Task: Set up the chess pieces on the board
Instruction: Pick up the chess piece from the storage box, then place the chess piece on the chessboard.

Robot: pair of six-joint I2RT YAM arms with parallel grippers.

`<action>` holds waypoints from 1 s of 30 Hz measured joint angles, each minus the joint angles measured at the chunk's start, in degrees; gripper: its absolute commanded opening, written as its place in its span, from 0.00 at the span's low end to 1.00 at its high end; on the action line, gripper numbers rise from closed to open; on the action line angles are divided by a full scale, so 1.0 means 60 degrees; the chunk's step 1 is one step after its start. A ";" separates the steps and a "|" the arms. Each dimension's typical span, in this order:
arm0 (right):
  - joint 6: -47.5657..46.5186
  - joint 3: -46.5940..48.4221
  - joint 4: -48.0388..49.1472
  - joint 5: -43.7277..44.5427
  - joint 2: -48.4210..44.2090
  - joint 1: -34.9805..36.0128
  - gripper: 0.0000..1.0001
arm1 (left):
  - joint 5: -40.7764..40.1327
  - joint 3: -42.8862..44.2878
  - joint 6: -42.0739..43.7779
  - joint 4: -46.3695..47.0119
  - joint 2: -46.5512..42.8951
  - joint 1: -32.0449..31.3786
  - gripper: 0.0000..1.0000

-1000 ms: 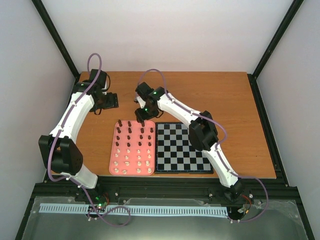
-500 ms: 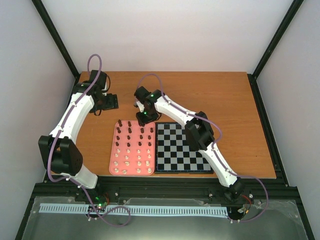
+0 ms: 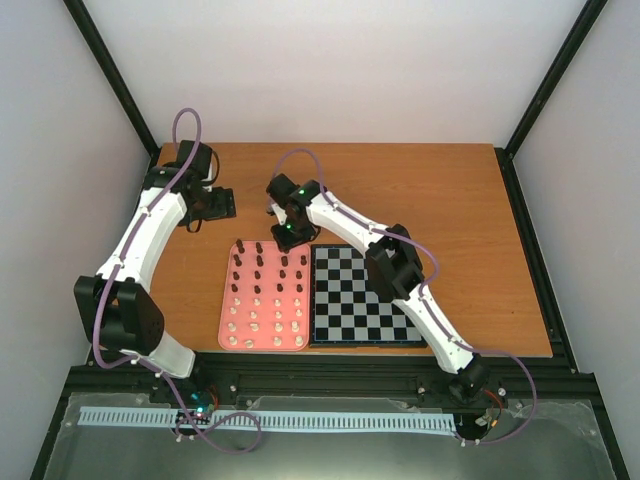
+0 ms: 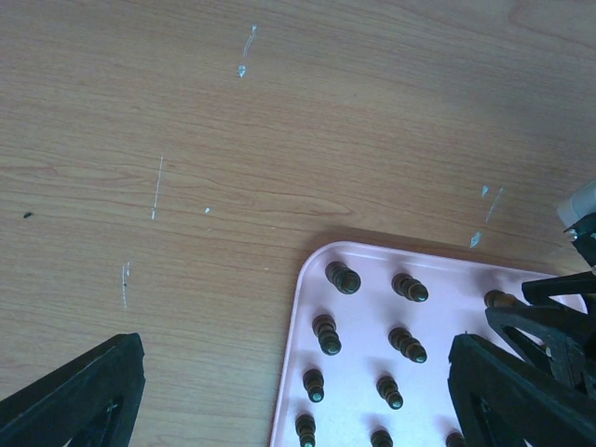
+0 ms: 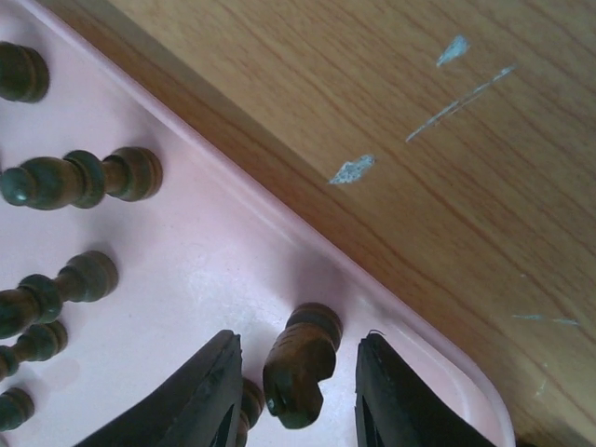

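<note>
The chess pieces stand in rows on a pink tray (image 3: 226, 300), dark ones (image 3: 262, 262) at the far half and cream ones (image 3: 262, 322) at the near half. The board (image 3: 360, 295) lies right of the tray. My right gripper (image 3: 284, 240) is over the tray's far right corner. In the right wrist view it is open (image 5: 298, 396), its fingers (image 5: 200, 391) either side of a dark knight (image 5: 300, 368) without touching it. My left gripper (image 3: 222, 204) is open and empty above the bare table left of the tray's far corner (image 4: 307, 270); it shows wide open in the left wrist view (image 4: 289, 410).
Bare wooden table (image 3: 430, 190) lies beyond the tray and board. Other dark pieces (image 5: 79, 179) stand close to the left of the knight. The right gripper's black fingers (image 4: 549, 317) show at the right edge of the left wrist view.
My right arm has lowered its gripper onto the tray's far right corner. The left arm has hardly moved.
</note>
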 measured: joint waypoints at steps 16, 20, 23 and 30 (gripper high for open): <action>-0.0076 0.0113 -0.0149 0.0291 0.0004 0.0007 0.03 | 0.0062 -0.0055 0.0000 0.0004 -0.0018 0.0000 1.00; -0.0062 -0.0295 -0.0189 0.0495 -0.0667 -0.0069 0.03 | 0.0058 -0.0055 0.0000 0.0000 -0.0018 0.0000 1.00; -0.0015 -0.1024 -0.0237 0.0568 -0.1778 -0.0273 0.03 | 0.0055 -0.0055 0.0004 0.0000 -0.0018 0.0000 1.00; -0.0066 -0.4510 0.0091 0.1432 -0.5078 -0.1727 0.03 | 0.0051 -0.0055 0.0004 0.0004 -0.0018 0.0000 1.00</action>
